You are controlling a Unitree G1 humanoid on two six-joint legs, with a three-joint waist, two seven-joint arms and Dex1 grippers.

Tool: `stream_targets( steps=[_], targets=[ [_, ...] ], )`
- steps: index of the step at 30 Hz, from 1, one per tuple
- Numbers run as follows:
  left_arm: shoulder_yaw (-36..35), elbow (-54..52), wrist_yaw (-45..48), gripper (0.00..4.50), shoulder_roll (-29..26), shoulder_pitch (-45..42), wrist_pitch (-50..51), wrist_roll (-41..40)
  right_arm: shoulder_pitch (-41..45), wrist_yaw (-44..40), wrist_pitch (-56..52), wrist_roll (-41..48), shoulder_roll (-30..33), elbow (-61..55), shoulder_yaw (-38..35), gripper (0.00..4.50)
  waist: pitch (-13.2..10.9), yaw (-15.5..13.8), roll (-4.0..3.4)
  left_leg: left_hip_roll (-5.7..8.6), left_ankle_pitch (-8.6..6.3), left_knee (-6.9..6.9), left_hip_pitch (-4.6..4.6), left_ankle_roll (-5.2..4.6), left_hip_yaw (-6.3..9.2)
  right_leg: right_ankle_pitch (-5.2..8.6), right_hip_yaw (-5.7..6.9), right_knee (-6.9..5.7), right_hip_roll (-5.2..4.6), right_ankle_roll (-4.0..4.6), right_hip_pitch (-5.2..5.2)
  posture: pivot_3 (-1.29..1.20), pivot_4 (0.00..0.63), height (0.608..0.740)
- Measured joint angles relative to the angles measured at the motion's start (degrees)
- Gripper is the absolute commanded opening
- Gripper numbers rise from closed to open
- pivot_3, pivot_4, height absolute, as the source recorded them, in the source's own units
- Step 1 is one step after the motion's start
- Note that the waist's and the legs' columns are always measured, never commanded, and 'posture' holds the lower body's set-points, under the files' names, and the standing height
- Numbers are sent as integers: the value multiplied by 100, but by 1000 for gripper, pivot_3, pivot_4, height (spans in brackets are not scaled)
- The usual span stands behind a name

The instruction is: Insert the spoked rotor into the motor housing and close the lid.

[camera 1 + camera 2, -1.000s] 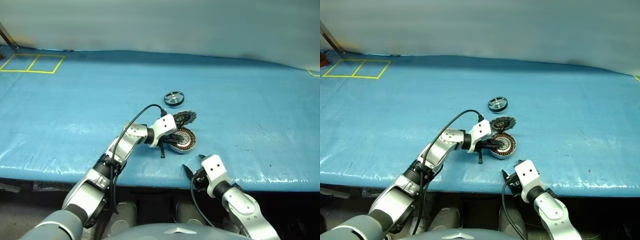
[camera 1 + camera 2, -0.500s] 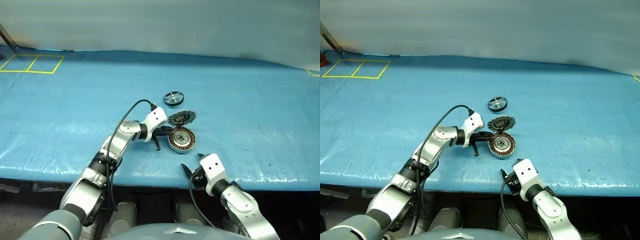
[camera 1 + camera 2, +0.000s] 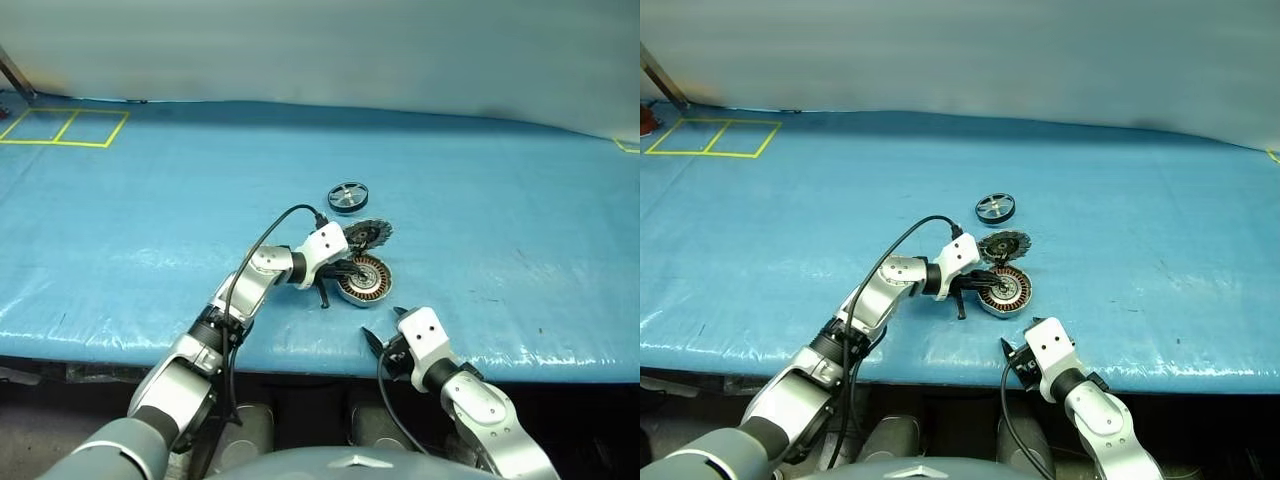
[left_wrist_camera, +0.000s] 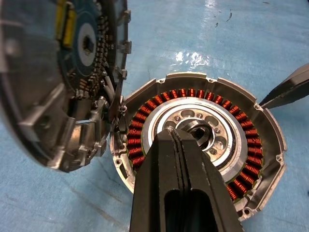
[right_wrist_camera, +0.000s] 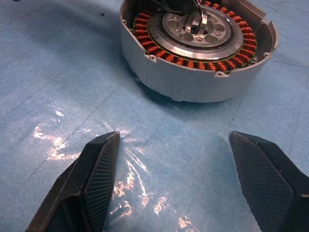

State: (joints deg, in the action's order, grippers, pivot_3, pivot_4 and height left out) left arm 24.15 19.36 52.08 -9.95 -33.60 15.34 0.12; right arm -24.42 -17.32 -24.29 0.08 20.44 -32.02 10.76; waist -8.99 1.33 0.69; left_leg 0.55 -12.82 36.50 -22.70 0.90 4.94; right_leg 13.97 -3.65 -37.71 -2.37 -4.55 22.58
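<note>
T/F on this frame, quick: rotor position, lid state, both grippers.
1. The rotor lies on the blue table, apart from the housing. True.
2. The lid is closed flat on the housing. False: it stands tilted at the housing's far edge, and the copper windings are uncovered.
3. The left gripper is shut, its tips at the housing's centre hub. True.
4. The right gripper is shut on the rotor. False: it is open and holds nothing, near the table's front edge, short of the housing.
5. The rotor sits inside the housing. False: it is farther back on the table.
</note>
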Motion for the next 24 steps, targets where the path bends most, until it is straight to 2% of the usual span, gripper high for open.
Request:
stream_targets(
  steps=[11,20,24],
  targets=[
    [-140,49,102,12,-95,-61,-97,-14,-176,-30,0,304,-119,-201,-259,3801,-1,7,-1,0,0,1,-9,0,0,0,0,-1,0,-1,8,0,150,740],
    [-787,-77,232,12,-716,98,-175,-359,62,-232,-13,727,-28,-803,-787,3801,-3,37,-2,-2,0,1,-9,0,-1,-1,0,-4,0,-1,10,0,150,740],
    [-1047,-782,581,0,-710,623,-364,-962,539,-346,-32,731,1,-763,-606,2886,-3,17,-3,-1,0,-1,-12,0,1,-2,-1,-2,-5,2,12,0,150,740]
  ],
)
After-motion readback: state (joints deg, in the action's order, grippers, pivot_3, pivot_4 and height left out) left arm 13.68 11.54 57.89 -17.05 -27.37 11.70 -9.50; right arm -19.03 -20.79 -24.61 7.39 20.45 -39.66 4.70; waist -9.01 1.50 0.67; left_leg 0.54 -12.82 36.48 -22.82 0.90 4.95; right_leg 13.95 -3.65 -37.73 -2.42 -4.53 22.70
